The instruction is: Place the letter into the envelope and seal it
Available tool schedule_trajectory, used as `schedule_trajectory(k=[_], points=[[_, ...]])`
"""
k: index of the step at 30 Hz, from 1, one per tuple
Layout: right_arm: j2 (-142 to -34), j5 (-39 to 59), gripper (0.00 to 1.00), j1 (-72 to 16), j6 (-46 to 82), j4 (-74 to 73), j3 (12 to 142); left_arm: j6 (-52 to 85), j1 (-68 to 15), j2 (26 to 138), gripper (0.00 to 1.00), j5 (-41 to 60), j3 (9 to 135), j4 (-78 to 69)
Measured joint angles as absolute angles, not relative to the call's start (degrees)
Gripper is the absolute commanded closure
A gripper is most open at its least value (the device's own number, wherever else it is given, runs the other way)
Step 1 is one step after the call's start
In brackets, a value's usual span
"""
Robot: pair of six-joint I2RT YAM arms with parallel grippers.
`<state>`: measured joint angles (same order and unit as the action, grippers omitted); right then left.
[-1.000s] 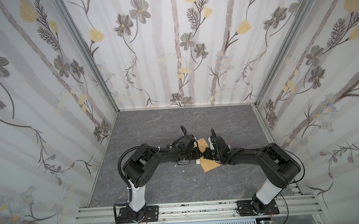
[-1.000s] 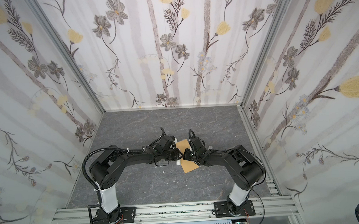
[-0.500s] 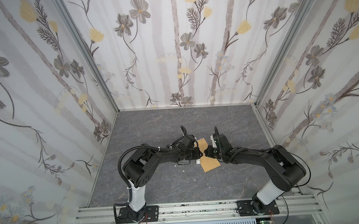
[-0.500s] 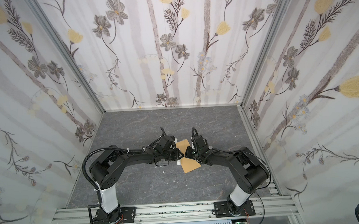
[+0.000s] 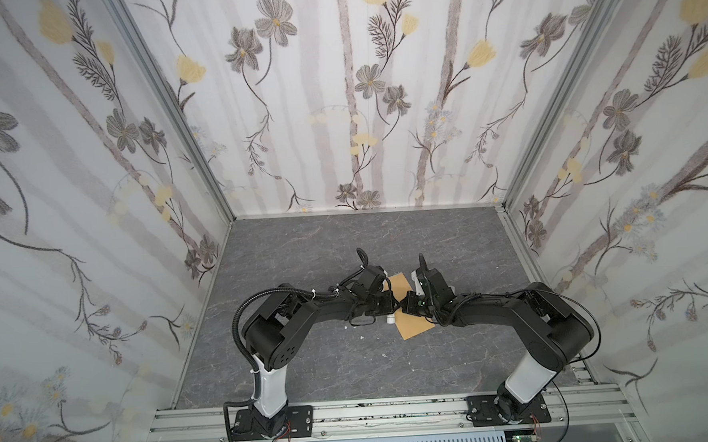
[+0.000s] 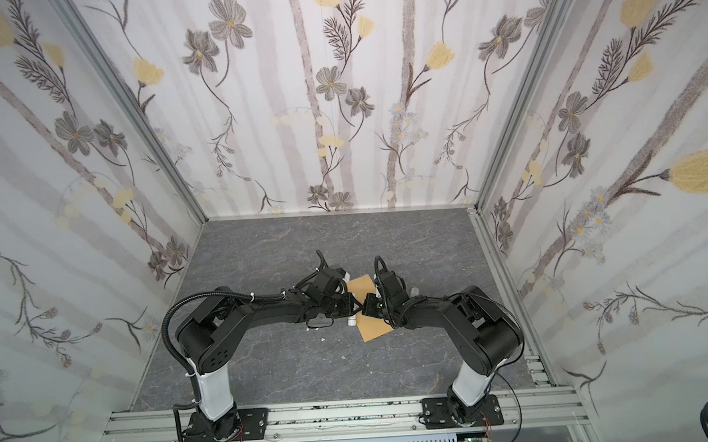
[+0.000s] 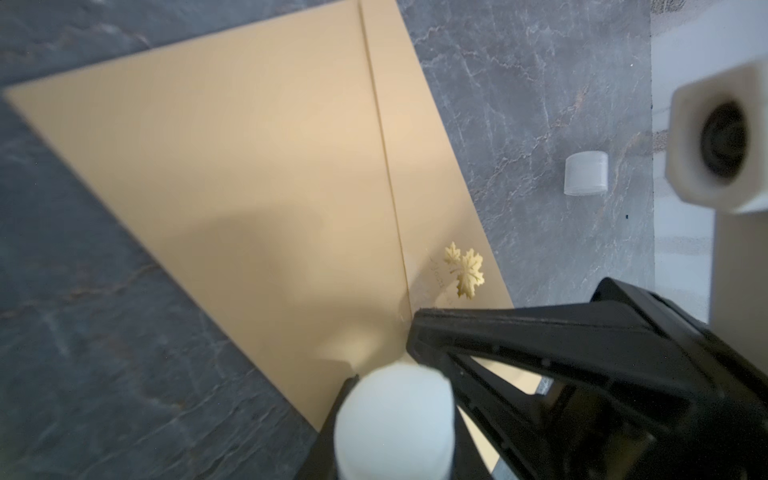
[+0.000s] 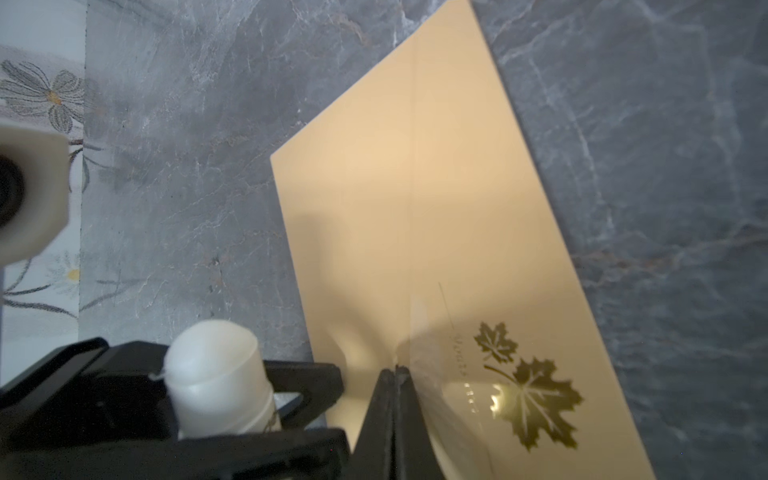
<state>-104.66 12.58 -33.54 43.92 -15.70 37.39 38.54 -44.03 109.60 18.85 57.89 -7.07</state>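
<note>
Brown paper envelope (image 8: 415,208) looks light and bendy — right gripper (image 8: 397,374) pinches its flap edge; left gripper (image 8: 232,415) squeezes the white glue stick (image 8: 212,361).

Quick tally, folks: one long kraft-brown paper envelope (image 5: 414,329), and there are two gold maple leaves (image 8: 528,386) printed on it. One white cylindrical plastic tube (image 8: 216,374). One small white round cap (image 7: 586,172). Two black robot arms (image 5: 307,316) in both top views. One grey marbled tabletop (image 5: 304,253), and on it several tiny white flecks (image 5: 361,337), out at eight o'clock from the envelope.
</note>
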Motion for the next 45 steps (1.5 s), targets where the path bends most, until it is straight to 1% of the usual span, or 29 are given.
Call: schedule_trajectory(k=[5, 17, 36, 37, 39, 40, 43, 45], points=[[-101.75, 12.97, 1.00, -33.63, 44.51, -14.24, 36.80, 38.54, -43.29, 109.43, 1.00, 18.81, 57.93, -6.52], [-89.56, 14.68, 1.00, -30.65, 44.93, -11.94, 35.94, 37.04, -43.07, 106.98, 1.00, 15.00, 59.24, -0.16], [-79.90, 16.99, 1.00, -27.83, 45.58, -10.90, 30.24, 37.80, -42.50, 97.93, 1.00, 11.31, 60.97, 1.58], [-79.13, 17.32, 0.97, -27.68, 45.60, -10.90, 30.02, 38.00, -42.37, 97.38, 1.00, 10.90, 61.19, 1.58], [-77.65, 17.47, 0.86, -27.55, 45.98, -10.92, 29.71, 38.63, -42.19, 96.23, 1.00, 10.55, 61.78, 1.56], [-76.86, 17.56, 0.82, -27.53, 45.98, -10.94, 29.61, 39.07, -42.02, 95.70, 1.00, 10.50, 62.19, 1.56], [-74.89, 17.61, 0.74, -27.62, 45.95, -10.96, 29.45, 40.36, -41.63, 94.48, 1.00, 10.15, 63.16, 1.28], [-73.56, 17.52, 0.70, -28.10, 45.93, -11.03, 29.45, 41.56, -41.21, 94.00, 1.00, 10.22, 63.44, 0.69]])
